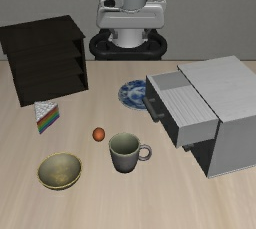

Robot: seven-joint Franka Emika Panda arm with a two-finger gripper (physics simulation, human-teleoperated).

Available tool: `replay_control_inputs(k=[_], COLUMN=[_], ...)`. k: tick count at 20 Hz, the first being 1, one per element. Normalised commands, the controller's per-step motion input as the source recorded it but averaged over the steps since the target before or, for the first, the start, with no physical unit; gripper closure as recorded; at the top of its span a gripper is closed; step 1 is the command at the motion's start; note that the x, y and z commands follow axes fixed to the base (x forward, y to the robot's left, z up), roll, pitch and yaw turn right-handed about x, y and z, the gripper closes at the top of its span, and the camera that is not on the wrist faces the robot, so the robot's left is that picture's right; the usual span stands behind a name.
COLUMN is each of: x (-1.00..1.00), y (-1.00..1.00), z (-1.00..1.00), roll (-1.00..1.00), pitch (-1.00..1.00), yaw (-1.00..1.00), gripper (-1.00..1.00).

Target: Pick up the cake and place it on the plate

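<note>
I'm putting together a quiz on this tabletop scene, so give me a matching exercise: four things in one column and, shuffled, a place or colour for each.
Things:
1. cake
2. plate
3. bowl
4. mug

Descriptions:
A. blue pattern, next to the grey box
B. just in front of the dark shelf
C. to the exterior view's right of the small red ball
D. olive-yellow, nearest the exterior view's lower left corner

Pairs: 1-B, 2-A, 3-D, 4-C
</note>
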Motion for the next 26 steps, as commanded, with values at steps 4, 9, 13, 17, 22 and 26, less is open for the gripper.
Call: replay_control_inputs(k=[4,9,13,17,22,26], x=[1.00,1.00,0.50,0.00,0.00,0.00], y=[0.00,0.00,-0.50,-1.00,-1.00,-1.00], z=[0.00,0.00,0.00,0.00,0.00,0.00], roll=[0.00,0.00,0.00,0.00,0.00,0.00], pitch=[0.00,0.00,0.00,0.00,0.00,0.00], yaw=[0.00,0.00,0.00,0.00,0.00,0.00], gripper=[-1.00,-1.00,-1.00,-1.00,-1.00,-1.00])
